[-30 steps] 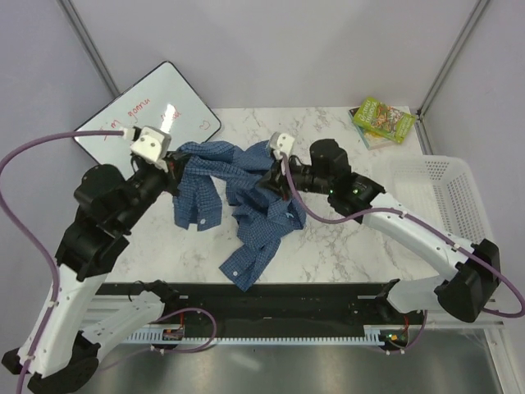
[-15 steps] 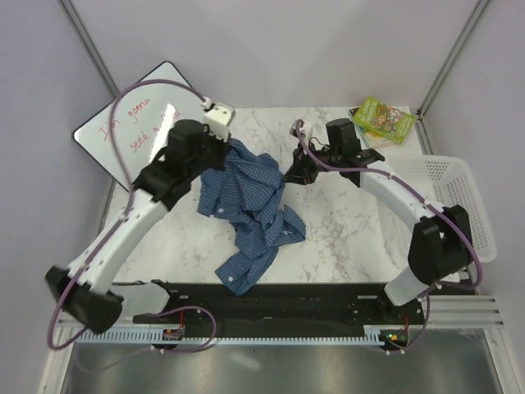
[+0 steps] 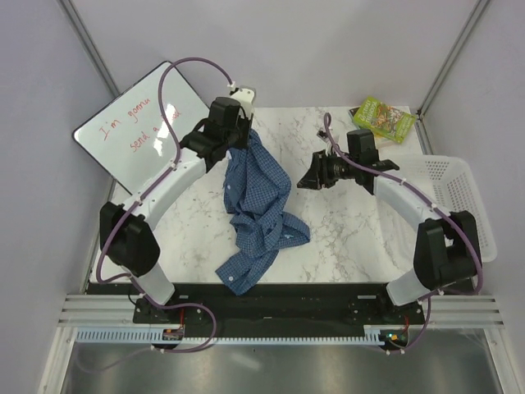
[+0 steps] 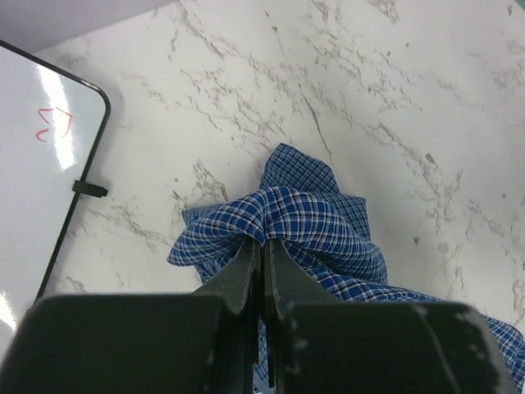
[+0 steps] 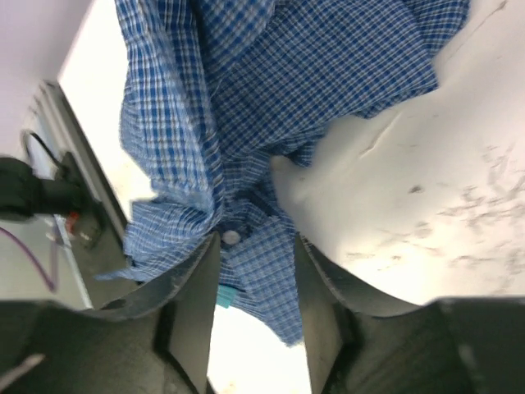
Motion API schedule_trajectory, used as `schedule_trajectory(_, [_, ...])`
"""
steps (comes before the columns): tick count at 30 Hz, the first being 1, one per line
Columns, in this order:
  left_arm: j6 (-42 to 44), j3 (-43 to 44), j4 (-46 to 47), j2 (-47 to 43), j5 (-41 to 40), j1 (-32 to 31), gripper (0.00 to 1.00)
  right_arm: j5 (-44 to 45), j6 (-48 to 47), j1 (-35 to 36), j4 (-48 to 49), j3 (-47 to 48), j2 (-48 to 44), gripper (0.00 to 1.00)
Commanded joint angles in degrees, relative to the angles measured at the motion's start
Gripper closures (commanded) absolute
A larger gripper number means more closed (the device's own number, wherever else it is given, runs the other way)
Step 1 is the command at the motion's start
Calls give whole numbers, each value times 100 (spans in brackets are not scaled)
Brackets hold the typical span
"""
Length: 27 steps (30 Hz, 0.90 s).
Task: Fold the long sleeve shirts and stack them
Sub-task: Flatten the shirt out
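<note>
— What has moved since a second ago?

— The left gripper has swung from the left side of the worktop out to the middle of its far edge, taking a pinch of the shirt with it. The right gripper has let the cloth go and drawn off toward the right.

— How do the claws stand?

— The left one is clamped on a fold of cloth. In the left wrist view its two dark fingers press together, with checked fabric bulging over their tips. The right one's jaws are parted with nothing between them, and it sits clear of the shirt on the right-hand side.

— And the shirt itself?

— Soft cloth in a fine blue-and-white check, crumpled all over. It was bunched wide across the middle, but now it runs as a long rumpled strip from the pinch at the far edge to a sleeve end close to the near edge. The right wrist view shows a small pale button on it.

— The other surfaces?

— The worktop is smooth white marble pattern with grey veins. A whiteboard with rounded corners, a dark rim and red handwriting sits at the far-left corner. A green book lies at the far-right corner. A white mesh plastic basket stands along the right edge.
</note>
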Motion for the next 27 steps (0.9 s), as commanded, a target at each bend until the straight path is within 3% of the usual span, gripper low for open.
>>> schedule_trajectory(1, [43,362,393,-144,-461,62,98,-117,1545,31,1361,-631,-667,53])
schedule_trajectory(5, [87,468,402,-109,-655,133,98,295,2601,206,2242,-1125,-1124,50])
schedule_trajectory(9, [87,538,411,-135,-796,141,98,1216,2610,899,1831,-678,-1011,54])
schedule_trajectory(15, [184,617,489,-205,-971,142,98,2018,2829,1147,1320,-141,-457,61])
schedule_trajectory(20, [290,609,744,-345,-1174,177,98,2238,2769,1270,1144,9,-369,59])
schedule_trajectory(24, [518,608,964,-425,-1332,308,98,1871,2680,1340,1144,-122,-465,47])
schedule_trajectory(27, [544,714,982,-407,-1359,492,98,1458,2619,1481,1319,-465,-763,44])
